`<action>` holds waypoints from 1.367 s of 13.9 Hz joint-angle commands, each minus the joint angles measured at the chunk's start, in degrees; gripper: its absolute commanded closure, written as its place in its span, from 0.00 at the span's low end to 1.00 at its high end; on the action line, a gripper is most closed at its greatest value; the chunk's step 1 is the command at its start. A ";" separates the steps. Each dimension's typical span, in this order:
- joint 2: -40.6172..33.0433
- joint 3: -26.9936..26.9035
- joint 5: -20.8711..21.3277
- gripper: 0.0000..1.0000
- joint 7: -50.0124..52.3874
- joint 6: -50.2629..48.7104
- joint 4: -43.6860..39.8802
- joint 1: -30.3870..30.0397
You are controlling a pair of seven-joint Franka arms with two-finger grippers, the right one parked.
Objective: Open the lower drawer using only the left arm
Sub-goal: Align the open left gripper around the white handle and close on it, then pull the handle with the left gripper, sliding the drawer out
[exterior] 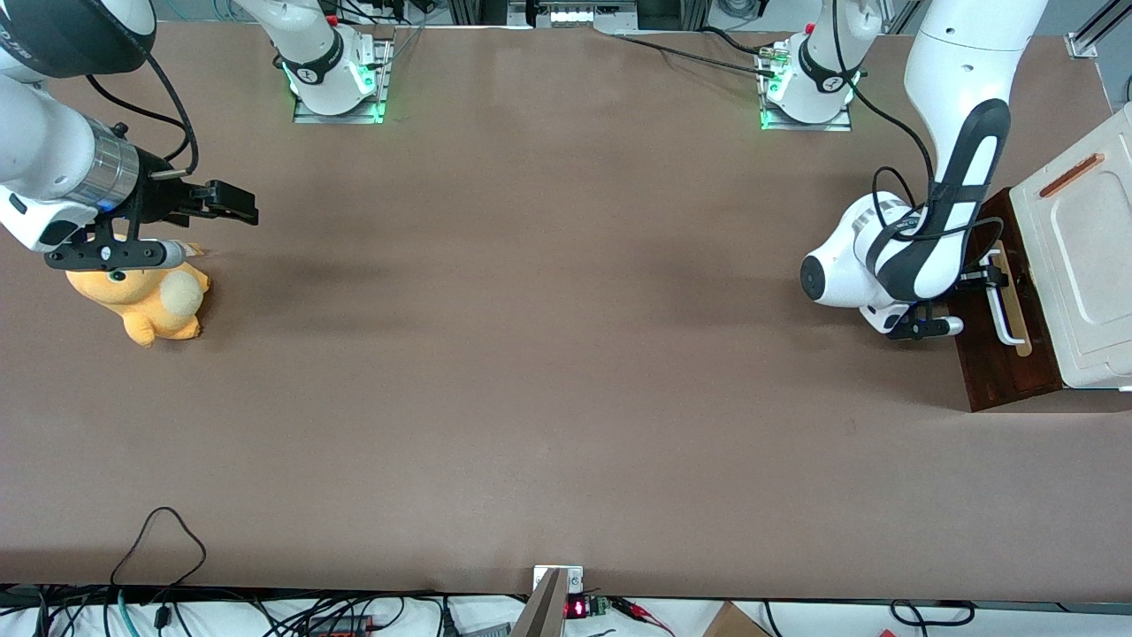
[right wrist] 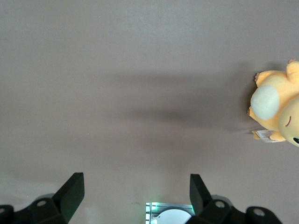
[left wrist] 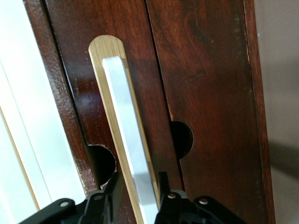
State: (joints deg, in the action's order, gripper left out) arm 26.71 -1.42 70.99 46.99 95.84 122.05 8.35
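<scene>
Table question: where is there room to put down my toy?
The table is bare between the plush toy and the drawer cabinet. It is crowded where the left gripper straddles the white handle on the lower drawer.

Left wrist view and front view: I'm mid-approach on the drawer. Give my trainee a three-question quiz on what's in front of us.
1. True or false: the left arm's gripper is at the white bar handle.
2. The orange plush toy lies: A) on the cabinet top; B) toward the parked arm's end of the table; C) inside a drawer.
3. Fill in: the handle sits on a pale ____ strip.

Key: 1 true; 2 B; 3 wood.
</scene>
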 commanded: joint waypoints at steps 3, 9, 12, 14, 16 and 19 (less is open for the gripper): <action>-1.48 -0.07 1.69 0.81 0.56 0.93 1.35 0.35; -1.39 -0.07 1.69 0.86 0.56 1.46 1.26 0.27; -1.48 -0.07 1.69 0.94 0.39 1.46 0.91 0.27; -1.48 0.89 1.69 1.00 0.04 1.46 0.73 0.44; -1.57 2.21 1.61 1.00 -0.31 1.46 0.29 0.44; -1.57 4.67 1.43 1.00 -0.40 1.46 -0.41 0.62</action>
State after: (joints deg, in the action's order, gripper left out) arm 26.46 1.04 70.89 49.13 96.33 122.30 8.25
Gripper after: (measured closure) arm 0.802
